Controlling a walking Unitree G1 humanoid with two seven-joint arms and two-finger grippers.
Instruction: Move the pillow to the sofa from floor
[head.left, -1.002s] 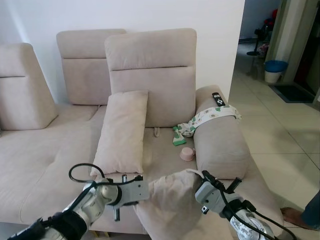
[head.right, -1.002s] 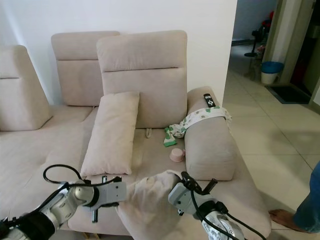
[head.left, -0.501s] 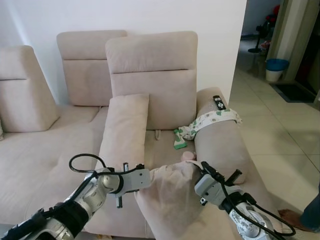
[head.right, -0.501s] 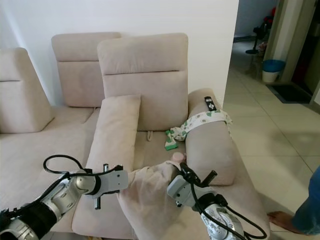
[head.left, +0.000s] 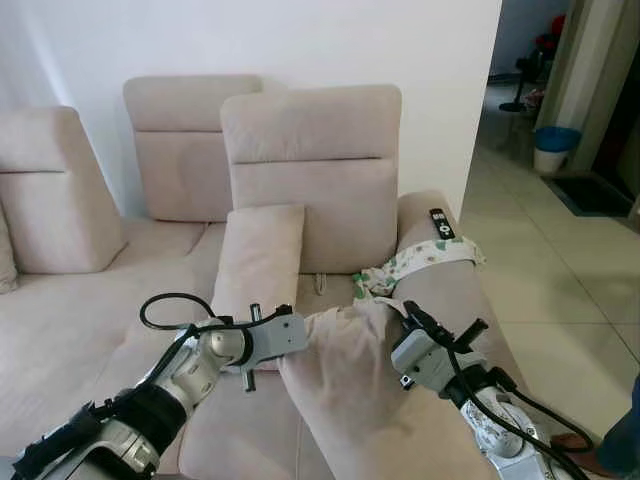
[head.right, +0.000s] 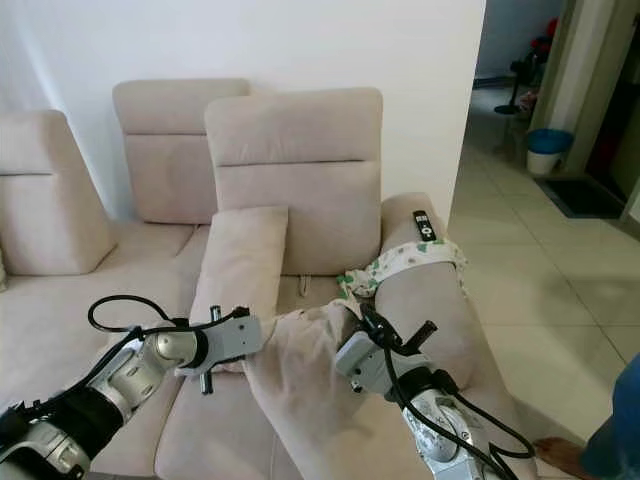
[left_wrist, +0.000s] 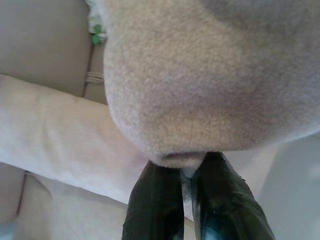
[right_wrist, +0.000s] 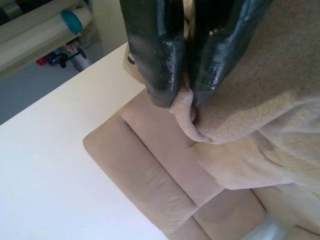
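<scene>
A beige pillow (head.left: 345, 395) hangs between my two arms above the front of the sofa seat (head.left: 90, 310), close to the right armrest (head.left: 445, 300). My left gripper (left_wrist: 184, 172) is shut on the pillow's left edge, with the fabric pinched between its black fingers (left_wrist: 155, 210). My right gripper (right_wrist: 187, 97) is shut on the pillow's upper right corner, which bunches under its fingers (right_wrist: 155, 55). The pillow (left_wrist: 200, 75) sags below both grips, and its lower part runs out of the eye views.
A second beige pillow (head.left: 262, 260) leans against the backrest just behind the left arm. A patterned cloth (head.left: 425, 258) and a black remote (head.left: 438, 222) lie on the armrest. The tiled floor at right holds a blue bin (head.left: 553, 140) and a person's foot (head.left: 572, 445).
Both grippers have carried the pillow up and forward over the seat. It now covers the pink item and part of the green one beside the armrest. The camera has also shifted.
</scene>
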